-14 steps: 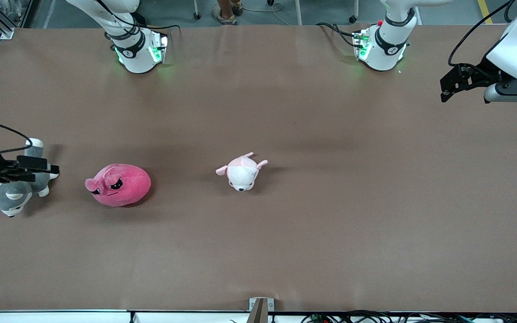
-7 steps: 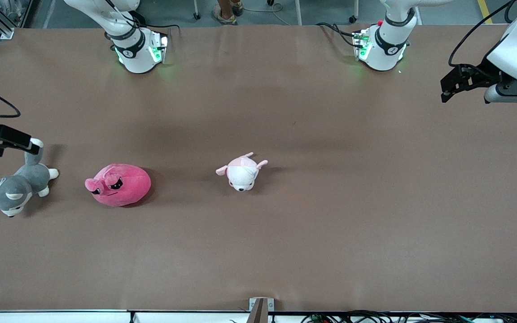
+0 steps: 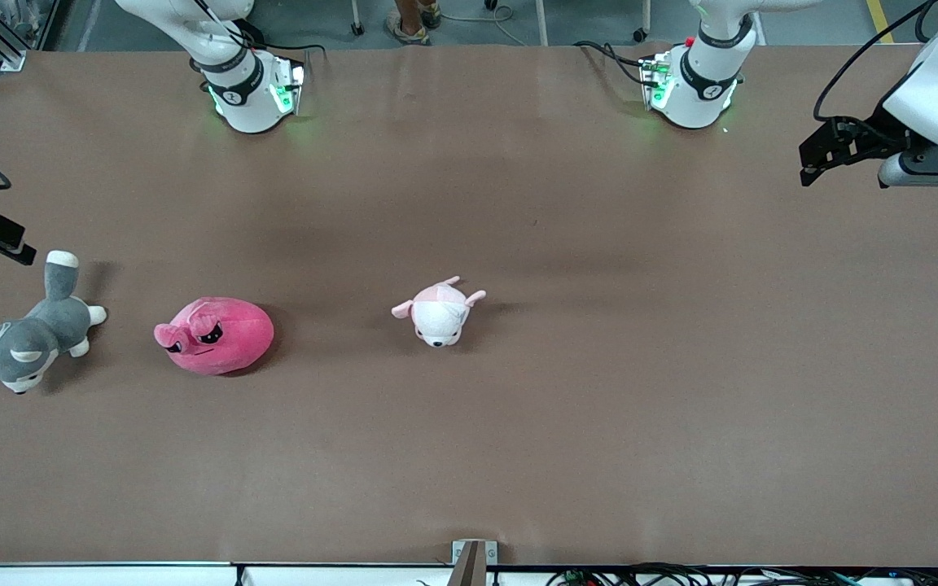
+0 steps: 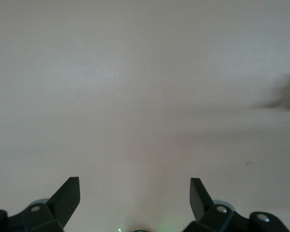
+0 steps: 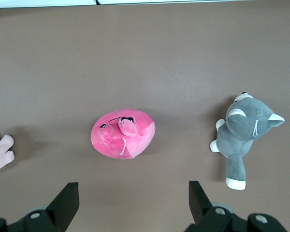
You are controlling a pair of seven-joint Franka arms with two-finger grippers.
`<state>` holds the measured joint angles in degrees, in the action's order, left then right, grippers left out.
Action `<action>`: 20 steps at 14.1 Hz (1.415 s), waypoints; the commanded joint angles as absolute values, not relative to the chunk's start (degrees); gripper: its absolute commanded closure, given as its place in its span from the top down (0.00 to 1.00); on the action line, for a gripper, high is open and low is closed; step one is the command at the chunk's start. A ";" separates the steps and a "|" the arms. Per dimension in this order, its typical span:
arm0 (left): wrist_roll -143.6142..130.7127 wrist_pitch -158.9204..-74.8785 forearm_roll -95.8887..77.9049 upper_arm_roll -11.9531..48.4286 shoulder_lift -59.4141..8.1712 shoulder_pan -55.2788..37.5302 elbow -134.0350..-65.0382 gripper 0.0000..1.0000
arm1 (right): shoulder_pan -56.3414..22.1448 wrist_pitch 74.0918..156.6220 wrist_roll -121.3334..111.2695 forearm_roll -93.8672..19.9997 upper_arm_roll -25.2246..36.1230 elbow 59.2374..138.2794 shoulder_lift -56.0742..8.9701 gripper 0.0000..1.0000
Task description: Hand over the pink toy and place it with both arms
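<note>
The pink toy (image 3: 215,335) is a round hot-pink plush with black angry eyes. It lies on the brown table toward the right arm's end, between a grey plush cat and a pale puppy. It also shows in the right wrist view (image 5: 123,134). My right gripper (image 3: 1,238) is open and empty, up in the air over the table's edge at the right arm's end, apart from the toy; it also shows in its own wrist view (image 5: 133,189). My left gripper (image 3: 811,165) waits open and empty over the left arm's end of the table, with only bare table under it (image 4: 134,183).
A grey-and-white plush cat (image 3: 25,338) lies beside the pink toy near the table's end, also in the right wrist view (image 5: 244,130). A pale pink-and-white plush puppy (image 3: 439,312) lies near the table's middle. The brown table (image 3: 599,407) spreads wide around them.
My right gripper has moved off from over the grey cat toward the robots' side and the table's end. The toys and the left arm have not moved.
</note>
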<state>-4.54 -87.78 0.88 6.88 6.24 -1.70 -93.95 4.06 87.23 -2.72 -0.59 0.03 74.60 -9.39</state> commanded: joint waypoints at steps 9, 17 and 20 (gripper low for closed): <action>-3.52 -87.80 0.18 6.86 6.59 -1.32 -93.60 1.00 | 4.22 90.87 -1.58 0.88 0.09 77.07 -6.51 1.00; -3.96 -87.80 0.53 6.68 5.89 -1.41 -92.73 1.00 | 4.48 93.77 -1.67 0.79 0.18 89.53 2.44 1.00; -4.22 -87.45 0.70 6.59 5.80 -1.41 -92.11 1.00 | 4.48 96.23 -1.58 0.62 0.09 95.43 6.23 1.00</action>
<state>-4.54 -87.78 0.88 6.60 6.24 -1.59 -93.59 4.08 93.39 -2.58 0.02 0.52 88.46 1.31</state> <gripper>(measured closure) 0.000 0.000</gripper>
